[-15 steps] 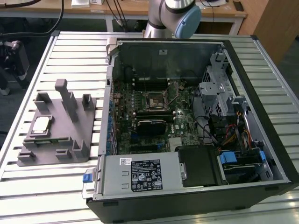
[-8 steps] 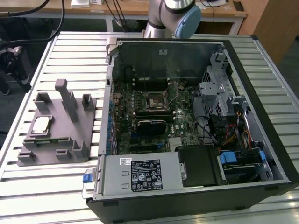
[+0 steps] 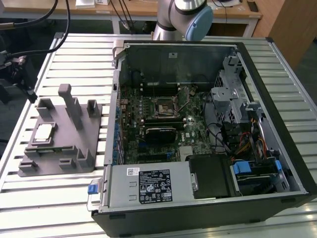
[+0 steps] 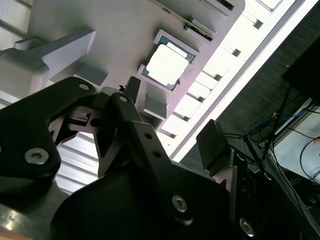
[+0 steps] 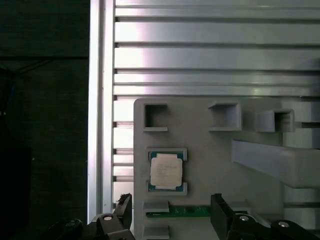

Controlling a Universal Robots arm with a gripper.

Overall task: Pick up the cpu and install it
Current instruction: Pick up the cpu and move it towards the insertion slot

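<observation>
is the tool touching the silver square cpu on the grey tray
Apart. In the first wrist view the open tool sits clear of the small silver-topped square cpu, with bare grey plastic holder tray showing between them.

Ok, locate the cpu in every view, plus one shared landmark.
Exterior view: cpu on the grey holder tray, at the exterior view's left of the computer case.
First wrist view: cpu in a tray recess.
Second wrist view: cpu in that same recess.
Shared landmark: the grey holder tray.

The cpu [image 3: 43, 132] lay on the holder tray [image 3: 72, 147] — the tray sat on the table [image 3: 79, 59], at the exterior view's left of the computer case [image 3: 173, 62].
</observation>
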